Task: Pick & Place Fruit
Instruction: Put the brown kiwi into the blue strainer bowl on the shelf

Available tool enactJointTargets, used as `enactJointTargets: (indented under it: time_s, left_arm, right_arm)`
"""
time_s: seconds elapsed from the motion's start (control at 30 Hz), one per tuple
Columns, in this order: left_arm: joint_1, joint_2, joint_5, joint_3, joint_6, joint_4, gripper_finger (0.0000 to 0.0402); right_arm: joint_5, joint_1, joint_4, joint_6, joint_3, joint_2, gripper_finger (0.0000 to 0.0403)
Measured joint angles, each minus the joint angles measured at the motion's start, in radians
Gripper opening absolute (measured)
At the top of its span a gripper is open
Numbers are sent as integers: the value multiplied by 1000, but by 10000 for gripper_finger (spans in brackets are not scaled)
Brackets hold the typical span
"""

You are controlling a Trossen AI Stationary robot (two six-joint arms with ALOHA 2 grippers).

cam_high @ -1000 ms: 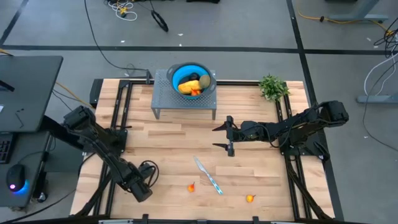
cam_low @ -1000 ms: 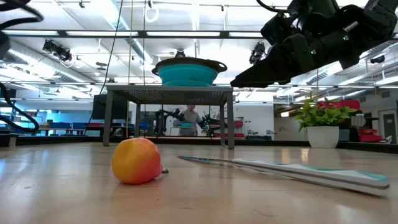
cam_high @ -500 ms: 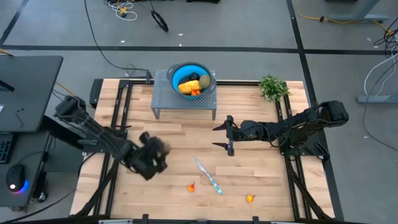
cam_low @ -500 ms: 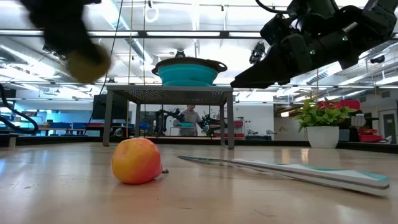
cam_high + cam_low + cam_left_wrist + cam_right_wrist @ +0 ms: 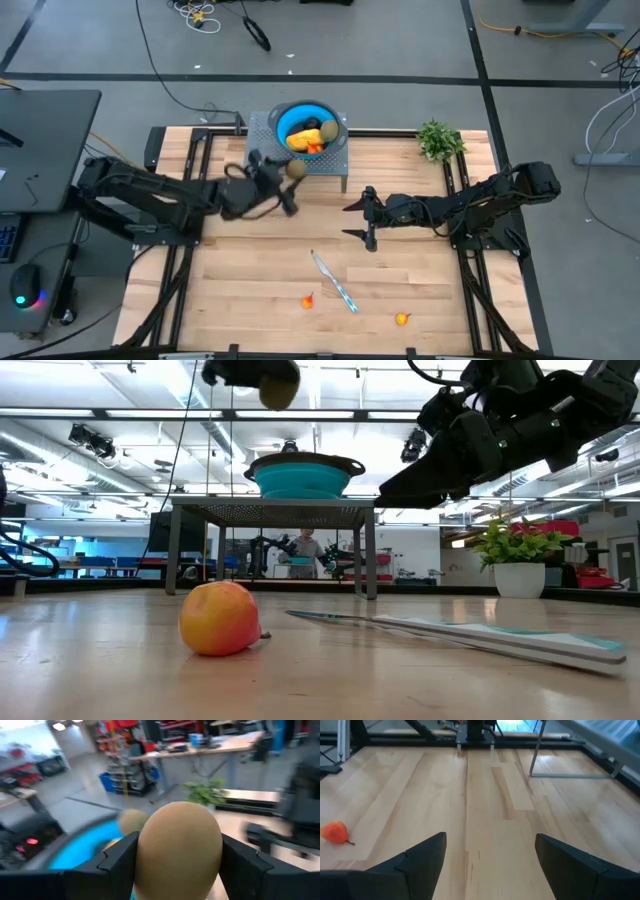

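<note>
Left gripper (image 5: 288,180) clamped on a brownish-green oval fruit (image 5: 179,851), held up in the air just beside the blue bowl (image 5: 283,118) on the grey perforated stand (image 5: 262,150). Half a second ago this gripper was low over the table's left-middle; a second ago near the front-left edge. Fruit is smooth, egg-shaped, tan-olive, filling the gap between the fingers (image 5: 117,860). Bowl already has yellow-orange, dark and orange-red pieces (image 5: 309,137). Right gripper (image 5: 366,219) unchanged, spread wide and holding nothing, hovering mid-table. Two small orange-red fruits (image 5: 307,300) (image 5: 402,319) lie near the front edge either side of the knife (image 5: 334,281). Plant (image 5: 438,139) at back right.
</note>
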State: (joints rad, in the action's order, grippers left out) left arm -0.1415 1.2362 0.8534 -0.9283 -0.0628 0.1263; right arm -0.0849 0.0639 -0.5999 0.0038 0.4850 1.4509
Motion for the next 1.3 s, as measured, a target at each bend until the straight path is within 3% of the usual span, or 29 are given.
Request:
enactJointTargets:
  time_s: [0.33, 0.67, 1.0, 1.3]
  left_arm:
    - [343, 10, -268, 1, -70, 43, 249]
    - [515, 28, -500, 0, -48, 161, 254]
    - [551, 166, -502, 1, -114, 306, 259]
    - [554, 206, -403, 0, -99, 310, 290]
  right_arm:
    - [-18, 0, 36, 23, 0, 0, 316]
    - [-18, 6, 36, 86, 0, 0, 316]
    - [-18, 27, 36, 139, 0, 0, 316]
    - [-79, 50, 44, 154, 0, 0, 316]
